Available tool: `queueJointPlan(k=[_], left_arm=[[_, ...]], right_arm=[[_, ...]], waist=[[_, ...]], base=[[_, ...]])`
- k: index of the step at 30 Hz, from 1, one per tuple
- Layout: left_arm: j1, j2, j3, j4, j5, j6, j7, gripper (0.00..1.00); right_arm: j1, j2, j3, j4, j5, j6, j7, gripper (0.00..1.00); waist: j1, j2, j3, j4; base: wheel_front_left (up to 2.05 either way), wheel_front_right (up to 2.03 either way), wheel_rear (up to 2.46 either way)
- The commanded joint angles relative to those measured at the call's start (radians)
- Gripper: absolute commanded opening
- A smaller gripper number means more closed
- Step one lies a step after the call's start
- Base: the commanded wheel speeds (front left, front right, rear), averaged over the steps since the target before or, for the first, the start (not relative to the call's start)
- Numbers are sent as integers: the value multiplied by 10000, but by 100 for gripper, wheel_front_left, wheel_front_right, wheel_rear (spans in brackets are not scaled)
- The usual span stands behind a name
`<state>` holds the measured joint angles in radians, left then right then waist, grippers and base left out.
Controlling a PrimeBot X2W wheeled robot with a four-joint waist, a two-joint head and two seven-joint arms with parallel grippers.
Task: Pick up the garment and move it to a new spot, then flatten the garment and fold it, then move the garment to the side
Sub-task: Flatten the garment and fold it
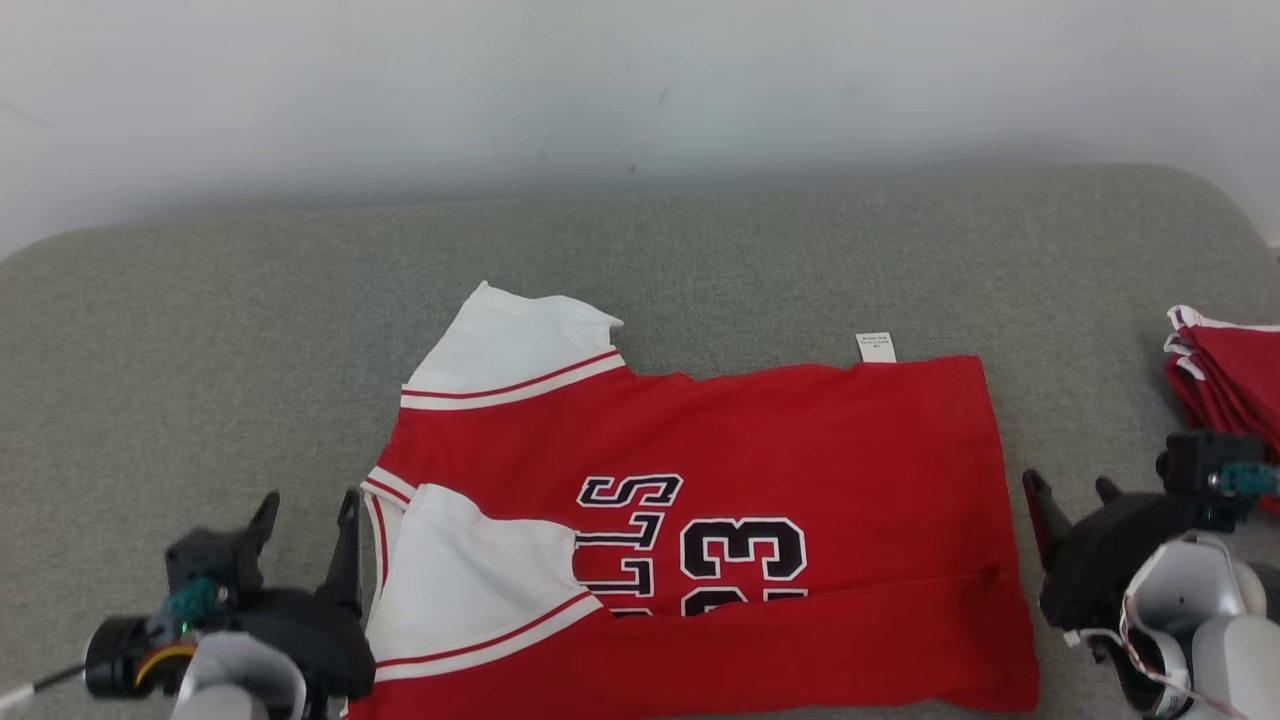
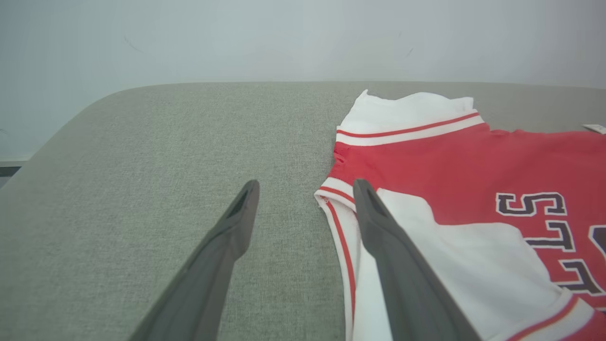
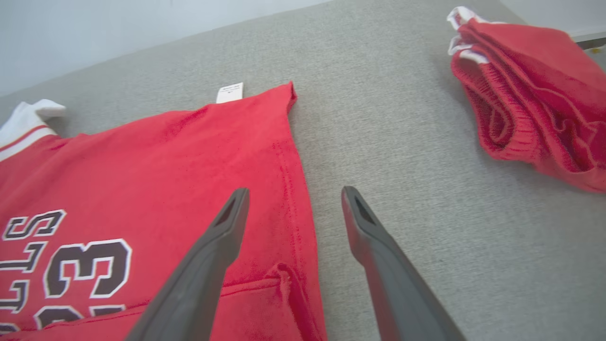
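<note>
Fold step in hand, part done by the look of it. Garment (image 1: pixel 800 430) lies flat on the grey desk (image 1: pixel 700 250) between the two grippers, neck end toward the left gripper (image 1: pixel 308 510), hem end toward the right gripper (image 1: pixel 1068 490). Both grippers are wide open and hold nothing. In the left wrist view the left gripper (image 2: pixel 305 189) straddles the neck edge: outer finger over bare desk, inner finger over the white sleeve of the garment (image 2: pixel 426 156). Can't tell if it touches the cloth. In the right wrist view the right gripper (image 3: pixel 294 194) straddles the hem line the same way, inner finger over red cloth (image 3: pixel 189 156), outer finger over desk. The near long edge is already turned up over the body and covers the lower part of the numbers, and the near sleeve lies folded onto the chest. The far sleeve sticks out ahead of the left gripper, and the far hem corner with the white label (image 1: pixel 876 347) sits ahead of the right gripper, both unfolded. My read: next comes the second lengthwise fold. Both grippers reach forward to those far corners, pinch the cloth low at the edge, and bring it back toward the near fold together so the edge stays straight. After that, an end-to-end fold, then the move to the side. The folded red pile (image 1: pixel 1230 370) sits just outboard of the right gripper, so keep that arm's swing clear of it.
</note>
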<state>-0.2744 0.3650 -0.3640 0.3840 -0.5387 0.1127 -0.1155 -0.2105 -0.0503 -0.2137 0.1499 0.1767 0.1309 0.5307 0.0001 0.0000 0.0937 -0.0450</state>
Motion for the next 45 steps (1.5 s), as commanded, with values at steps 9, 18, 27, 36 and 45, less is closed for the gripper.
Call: queueJointPlan(k=[9,18,27,36,45], left_arm=[[-3533,91,-387,1107,235,-810,1481,100],[-5882,4,-116,2367,-537,-1741,2486,100],[-6973,398,-537,2958,-350,-1885,3841,100],[-7153,-87,-864,3734,-144,-1435,3756,100],[-7380,-392,-807,4424,-414,-1492,3489,100]], right_arm=[[-2908,-254,459,811,-400,-4,1049,100],[-4999,-256,738,1875,-758,-4,1957,100],[-5653,-391,886,2132,-1017,-4,2256,100],[-5654,-377,817,2399,-1217,-4,1949,100],[-5628,-208,1286,2482,-952,-4,1935,100]], waist=[[-1,0,2016,-437],[-1,0,3212,-1072],[-1,0,3860,-1257],[-1,0,3902,-1178],[-1,0,3747,-1467]], base=[[0,0,0],[0,0,0],[0,0,0],[0,0,0],[0,0,0]])
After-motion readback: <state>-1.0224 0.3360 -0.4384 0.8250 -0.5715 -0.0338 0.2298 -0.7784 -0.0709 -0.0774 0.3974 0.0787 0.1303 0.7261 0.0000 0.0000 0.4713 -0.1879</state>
